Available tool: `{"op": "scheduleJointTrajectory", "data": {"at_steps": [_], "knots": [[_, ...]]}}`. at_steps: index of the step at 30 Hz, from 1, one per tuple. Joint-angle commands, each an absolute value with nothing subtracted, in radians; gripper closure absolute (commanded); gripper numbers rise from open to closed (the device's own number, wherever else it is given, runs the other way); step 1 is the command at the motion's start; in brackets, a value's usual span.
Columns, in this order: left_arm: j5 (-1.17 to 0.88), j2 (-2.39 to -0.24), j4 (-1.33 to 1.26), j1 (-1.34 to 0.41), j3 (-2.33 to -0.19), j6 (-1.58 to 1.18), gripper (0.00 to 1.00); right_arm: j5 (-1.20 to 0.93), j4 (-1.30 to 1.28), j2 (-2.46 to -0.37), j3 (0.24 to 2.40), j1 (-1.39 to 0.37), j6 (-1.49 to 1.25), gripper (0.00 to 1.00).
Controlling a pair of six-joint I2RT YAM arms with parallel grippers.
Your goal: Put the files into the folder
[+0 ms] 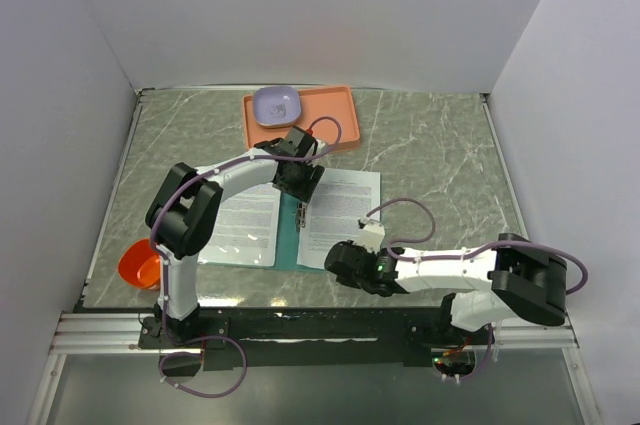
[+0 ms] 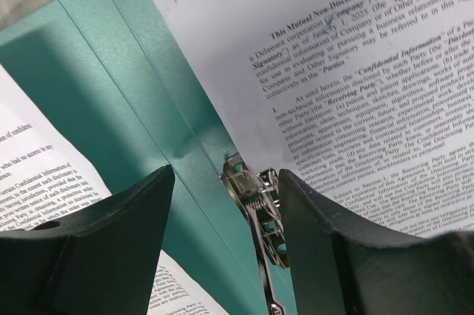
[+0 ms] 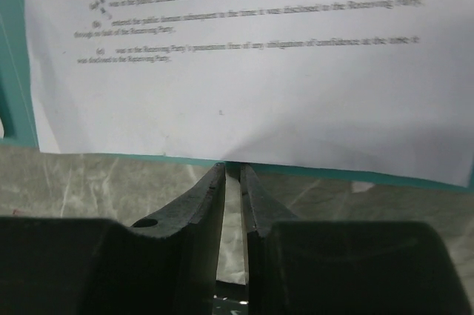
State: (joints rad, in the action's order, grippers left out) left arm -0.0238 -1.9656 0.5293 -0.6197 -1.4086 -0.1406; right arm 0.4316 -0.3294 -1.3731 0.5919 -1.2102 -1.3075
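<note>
left fingers (image 2: 111,241) spread wide; right fingers (image 3: 198,211) nearly closed.

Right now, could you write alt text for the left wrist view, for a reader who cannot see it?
The open left gripper points at the teal folder, its fingers either side of the metal fastener on the spine. A printed file lies at right, a second file at lower left.
</note>
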Motion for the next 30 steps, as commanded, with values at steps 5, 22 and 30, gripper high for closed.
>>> {"op": "scheduleJointTrajectory", "data": {"at_steps": [5, 22, 30], "knots": [[-0.058, -1.885, 0.546, -0.624, -1.414, -0.179, 0.31, 0.479, -0.451, -1.339, 0.551, -1.17, -1.279, 0.78], [-0.019, -1.903, 0.538, -0.652, -1.489, -0.227, 0.04, 0.443, -0.437, -1.207, 0.494, -1.075, -1.2, 0.78], [0.064, -2.022, 0.551, -0.621, -1.591, -0.239, 0.04, 0.426, -0.289, -1.157, 0.508, -1.141, -1.112, 0.78]]}}
